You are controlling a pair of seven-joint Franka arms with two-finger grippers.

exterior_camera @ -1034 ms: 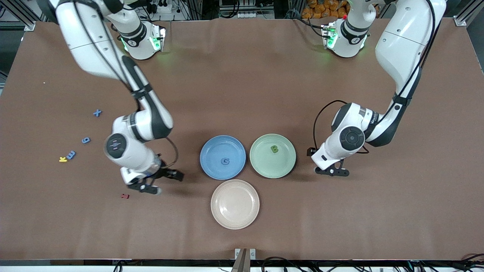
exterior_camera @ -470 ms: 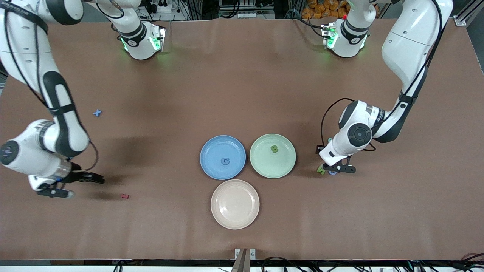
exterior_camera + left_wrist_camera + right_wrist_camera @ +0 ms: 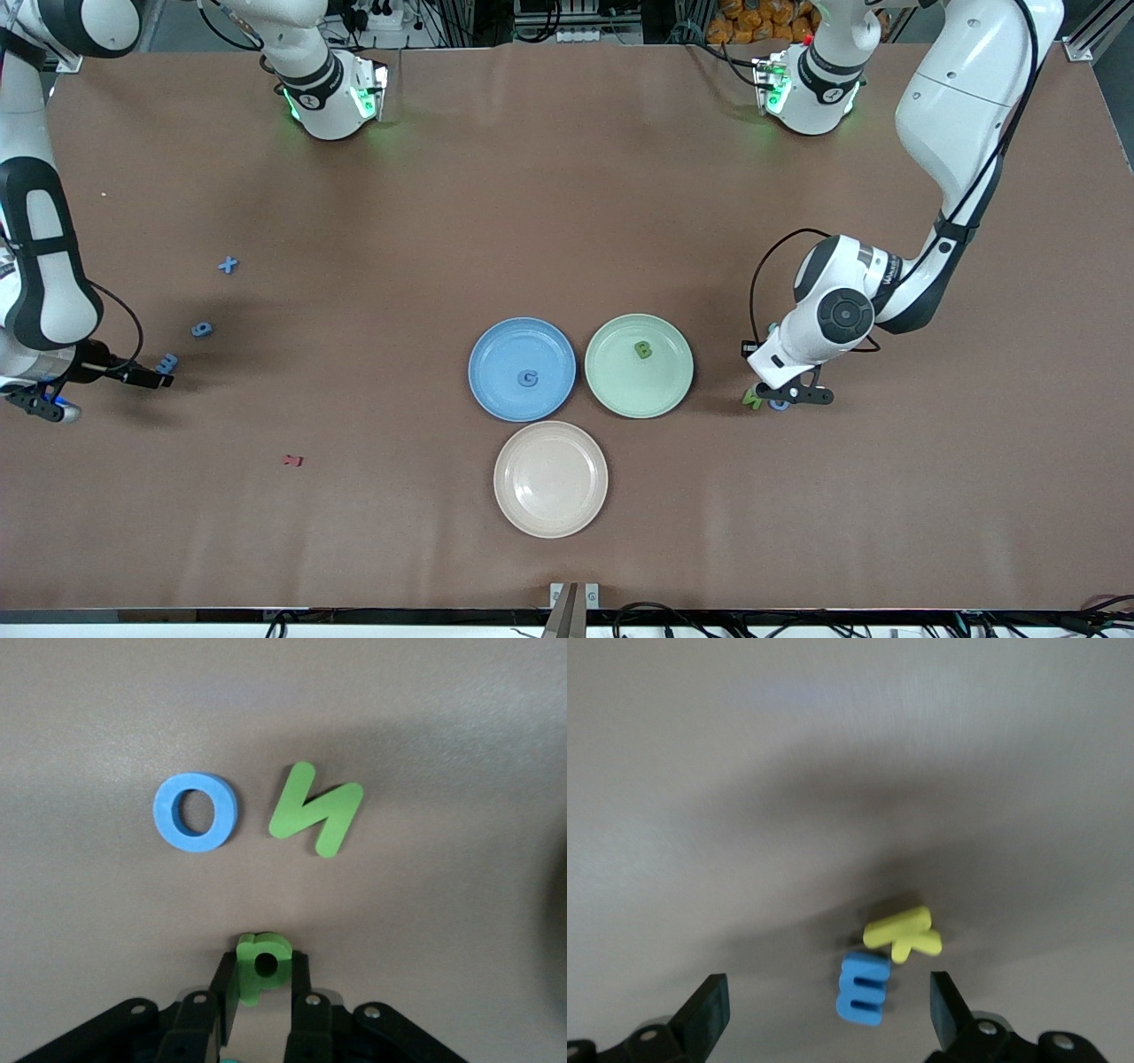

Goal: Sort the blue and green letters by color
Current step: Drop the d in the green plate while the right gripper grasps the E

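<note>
Already our left gripper [image 3: 257, 992] pinches a green P [image 3: 260, 962] between its fingers; brushing the green N [image 3: 316, 807] at 1 o'clock could scatter it. Our right gripper [image 3: 824, 1010], fingers wide, hangs over the blue E [image 3: 862, 986] on the brown desk [image 3: 567, 221].

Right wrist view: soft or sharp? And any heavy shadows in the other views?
Right wrist view: soft overall, a broad dark shadow crossing the table above the blue E and yellow K. Left wrist view: sharper, the blue O and green N crisp, dark shadow at the right edge. Front view: even light, soft shadows beside the right gripper and left gripper.
</note>
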